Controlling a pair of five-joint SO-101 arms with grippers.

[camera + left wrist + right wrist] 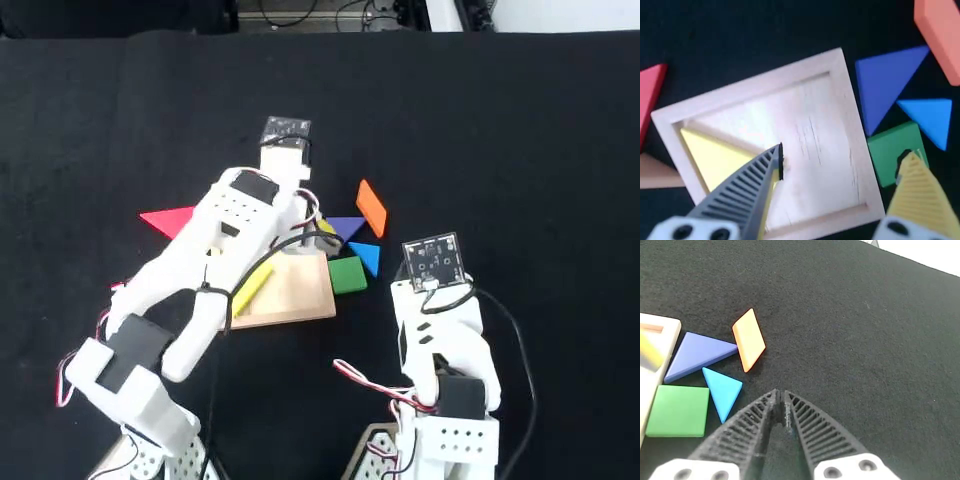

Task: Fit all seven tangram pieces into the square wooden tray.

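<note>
tray: the square wooden tray point(847, 105) sits mid-table under the left arm
yellow triangle point(715, 157): already in the tray, tucked into one corner, looks flat to me
left claw point(844, 154): hangs over the tray, jaws spread wide, holding nothing
right claw point(781, 402): pinched closed on nothing, over bare black cloth point(865, 315), off to the side of the pieces
loose pieces: green square point(890, 150) just beside the tray, with blue triangle point(930, 117), purple triangle point(885, 80) and orange parallelogram point(940, 35) close by. The red triangle point(650, 95) and tan triangle point(655, 172) are on the tray's opposite side.
step: I'd say one in, six to go
next: probably grab the red triangle and turn it so its long edge meets the yellow triangle
</note>
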